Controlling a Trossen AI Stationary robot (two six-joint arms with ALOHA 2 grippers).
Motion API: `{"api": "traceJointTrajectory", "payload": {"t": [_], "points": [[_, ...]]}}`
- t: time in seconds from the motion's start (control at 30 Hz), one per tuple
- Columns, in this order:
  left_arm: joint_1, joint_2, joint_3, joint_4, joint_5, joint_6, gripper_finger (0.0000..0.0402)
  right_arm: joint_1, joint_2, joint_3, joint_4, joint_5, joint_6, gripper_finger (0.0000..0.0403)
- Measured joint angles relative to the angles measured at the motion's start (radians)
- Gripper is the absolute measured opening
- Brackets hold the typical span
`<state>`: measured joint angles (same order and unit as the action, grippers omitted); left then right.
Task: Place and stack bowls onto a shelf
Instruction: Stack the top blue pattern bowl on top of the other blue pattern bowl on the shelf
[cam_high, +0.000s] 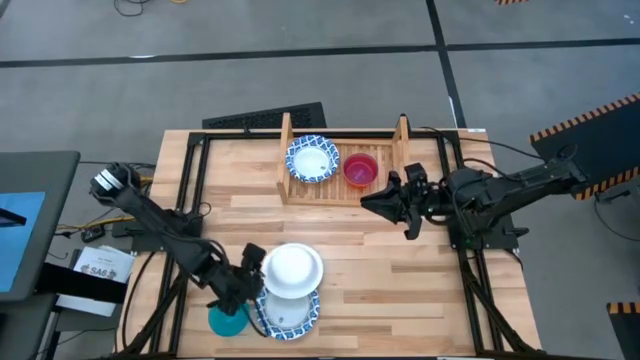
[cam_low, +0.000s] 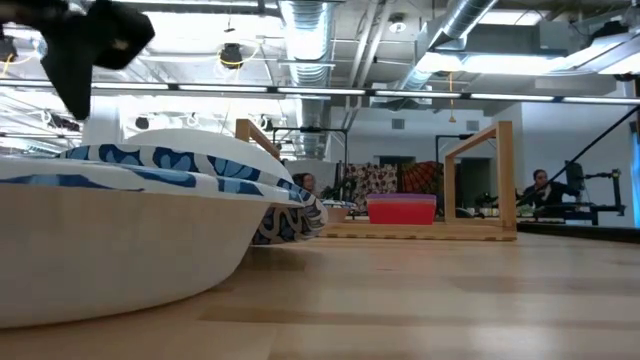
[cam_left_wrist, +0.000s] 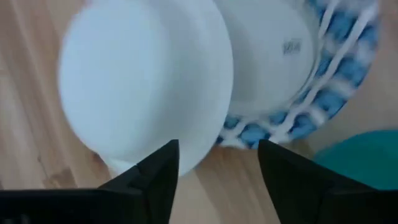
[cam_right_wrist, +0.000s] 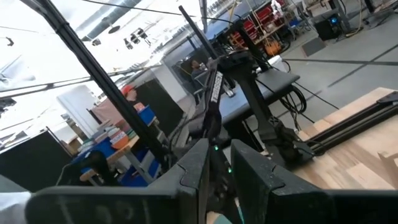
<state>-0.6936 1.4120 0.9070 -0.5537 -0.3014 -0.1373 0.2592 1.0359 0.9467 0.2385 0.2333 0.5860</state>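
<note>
1. Left gripper (cam_high: 252, 275) sits at the near-left part of the table (cam_high: 400, 270), right up against a plain white upside-down bowl (cam_high: 293, 268). In the left wrist view its fingers (cam_left_wrist: 155, 174) are spread apart, with that bowl's edge dipping into the gap but nothing pinched, so it looks released
2. That upside-down bowl rests tilted on a blue-rimmed bowl (cam_high: 290, 312), whose patterned rim only peeks out underneath. Can't tell if more bowls are nested in there
3. A teal bowl (cam_high: 226, 321) is just beside the stack, its upper edge hidden under the left gripper
4. The wooden shelf (cam_high: 340, 186) is at the far side of the table. On its slats: another blue-patterned bowl (cam_high: 313, 159), and next to it a small reddish-pink bowl (cam_high: 361, 169)
5. Right gripper (cam_high: 383, 205) hangs just off the shelf's right end, near its side board, holding nothing I can see. Fingers sit close together with a narrow gap; can't honestly tell if it's open or shut
6. Low view is blocked only on the left by the near bowl stack (cam_low: 120, 230), and the shelf (cam_low: 480, 180) and the red bowl (cam_low: 401, 209) only show small behind it
</note>
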Motion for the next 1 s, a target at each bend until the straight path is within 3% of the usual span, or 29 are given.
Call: {"api": "traceJointTrajectory", "payload": {"t": [0.2, 0.47, 0.63, 0.9, 1.0], "points": [[0.000, 0.128, 0.000, -0.004, -0.086, 0.079, 0.0214, 0.000, 0.000, 0.000, -0.005, 0.001, 0.000, 0.0095], [0.000, 0.191, 0.000, -0.004, -0.195, 0.043, 0.0201, 0.000, 0.000, 0.000, -0.030, 0.002, 0.000, 0.0095], [0.003, 0.191, 0.000, -0.001, -0.261, 0.030, 0.0151, 0.000, 0.000, 0.000, -0.032, 0.003, 0.000, 0.0095], [0.004, 0.191, 0.000, 0.027, -0.271, 0.028, 0.0023, 0.000, 0.000, 0.000, -0.045, 0.003, 0.013, 0.0095], [0.013, 0.191, 0.000, 0.048, -0.272, 0.024, 0.0006, 0.000, 0.000, 0.000, -0.044, 0.003, 0.015, 0.0095]]}}
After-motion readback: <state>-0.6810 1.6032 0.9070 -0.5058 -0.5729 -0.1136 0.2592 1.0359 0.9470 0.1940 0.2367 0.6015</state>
